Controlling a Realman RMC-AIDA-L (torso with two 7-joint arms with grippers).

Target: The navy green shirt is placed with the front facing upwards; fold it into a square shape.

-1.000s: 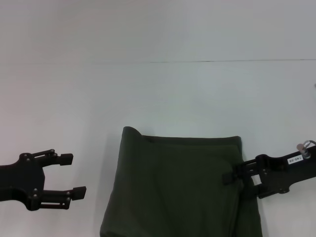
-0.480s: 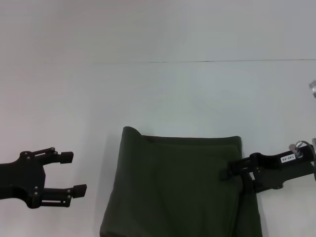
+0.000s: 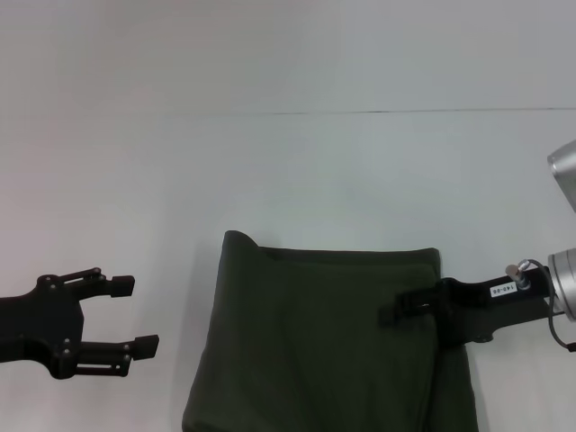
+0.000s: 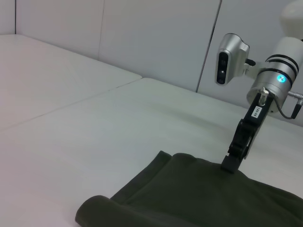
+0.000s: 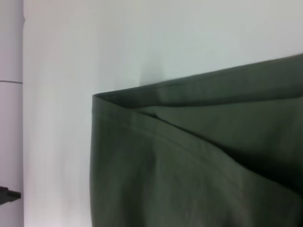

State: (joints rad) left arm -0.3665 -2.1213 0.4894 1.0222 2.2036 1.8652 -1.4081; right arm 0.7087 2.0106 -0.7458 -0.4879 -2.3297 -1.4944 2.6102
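1. Looking down from the head camera, I see the navy green shirt [image 3: 328,346] lying folded on the white table [image 3: 288,180], near the robot and a little right of centre, its near end running out of the view.
2. Its far edge runs nearly straight across, with a rounded bulge at the far-left corner; the left edge slants outward toward me.
3. A second layer of cloth lies just inside the far edge (the right wrist camera shows that fold line crossing the top layer diagonally).
4. My right gripper [image 3: 391,313] reaches in over the shirt's right edge, tip resting on the cloth near the far-right corner [image 4: 228,165]; I cannot tell whether its fingers are parted or pressed together.
5. My left gripper [image 3: 135,315] hangs above bare table, well apart from the shirt's left edge, fingers spread wide and holding nothing.
6. Bare table stretches beyond the far edge up to a thin seam line [image 3: 378,112], and also lies between the left gripper and the cloth.
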